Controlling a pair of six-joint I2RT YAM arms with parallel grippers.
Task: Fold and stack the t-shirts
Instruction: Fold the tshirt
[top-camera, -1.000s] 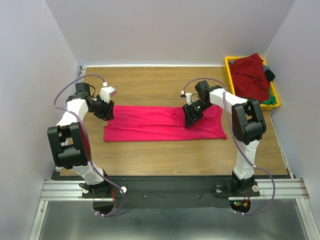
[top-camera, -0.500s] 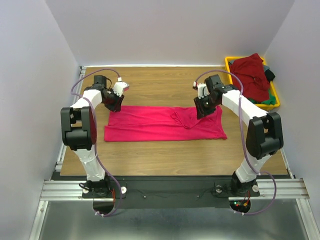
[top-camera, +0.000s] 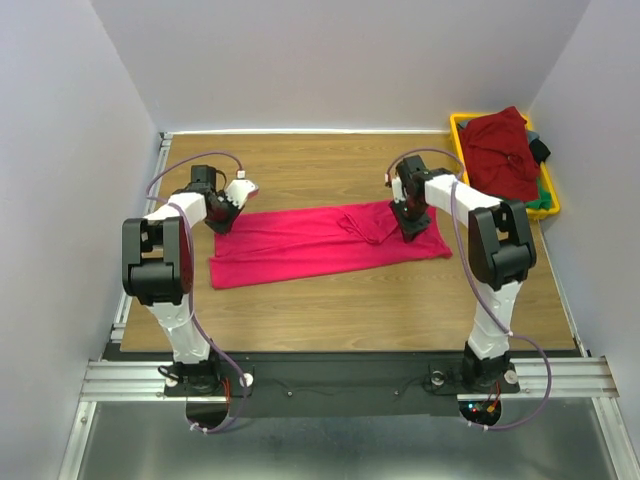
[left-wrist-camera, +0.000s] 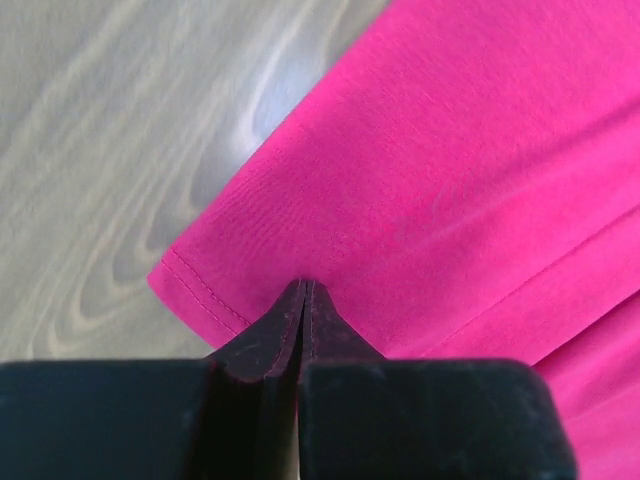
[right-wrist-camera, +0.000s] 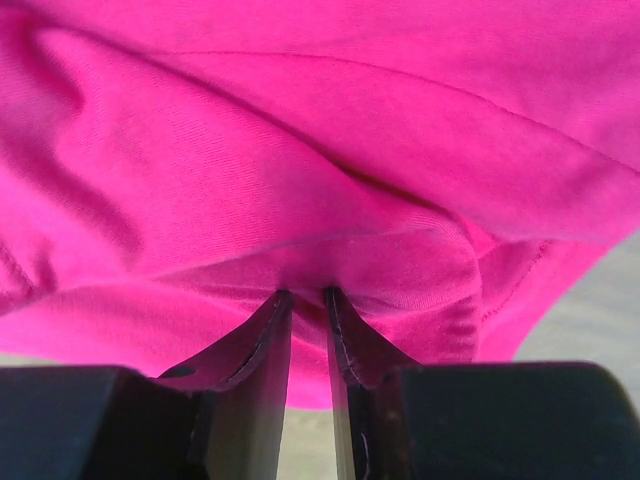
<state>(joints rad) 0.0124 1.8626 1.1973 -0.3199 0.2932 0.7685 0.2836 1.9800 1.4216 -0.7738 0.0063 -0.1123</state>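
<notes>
Crimson t-shirt (top-camera: 310, 245) now aslant — bin (top-camera: 456, 130) beyond

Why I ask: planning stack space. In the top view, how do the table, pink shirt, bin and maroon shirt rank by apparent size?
1. table
2. pink shirt, folded into a long strip
3. bin
4. maroon shirt, bunched in the bin; it covers most of the bin, so these last two are close.
</notes>
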